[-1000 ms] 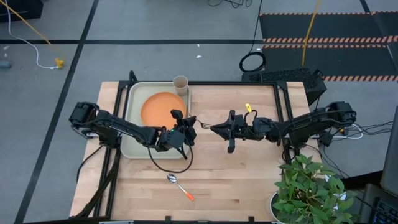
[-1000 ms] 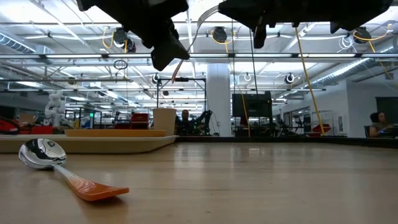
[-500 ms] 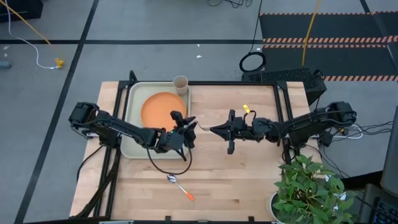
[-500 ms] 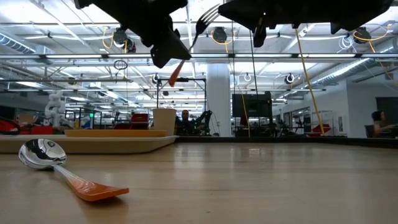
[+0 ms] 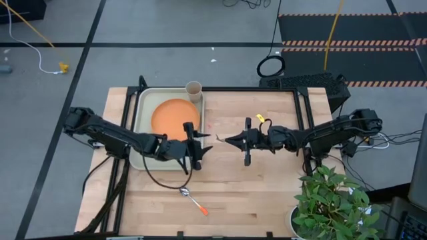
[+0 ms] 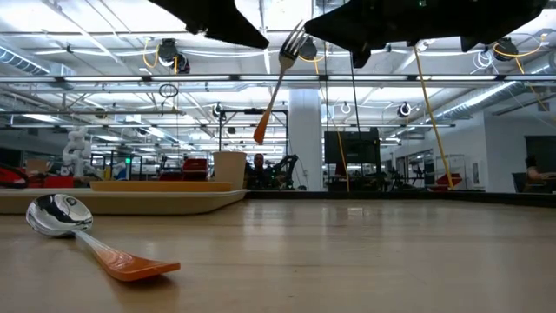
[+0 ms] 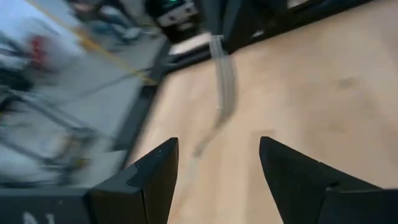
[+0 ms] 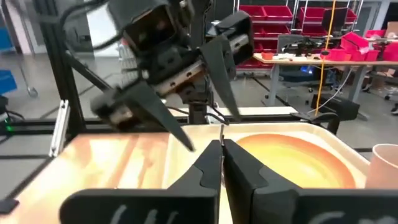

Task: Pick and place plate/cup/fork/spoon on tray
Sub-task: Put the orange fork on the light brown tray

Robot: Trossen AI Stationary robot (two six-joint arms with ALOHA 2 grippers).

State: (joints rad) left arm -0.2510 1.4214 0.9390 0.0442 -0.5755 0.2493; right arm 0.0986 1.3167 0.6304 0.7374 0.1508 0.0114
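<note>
Plate (image 5: 175,116) and cup (image 5: 193,89) sit on your tray (image 5: 143,107); right gripper (image 5: 222,139), mid-frame, pinches the fork (image 6: 278,87); left gripper (image 5: 199,151) gapes empty; spoon (image 5: 193,200) lies lower-centre, untouched.

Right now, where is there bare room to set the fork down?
Bare wood: beyond the right gripper toward the far edge, and between the spoon and the plant. The tray holds the plate and cup at its far end; its near strip lies under the left arm. Crowded: mid-table, where the left gripper faces the right one holding the fork.
</note>
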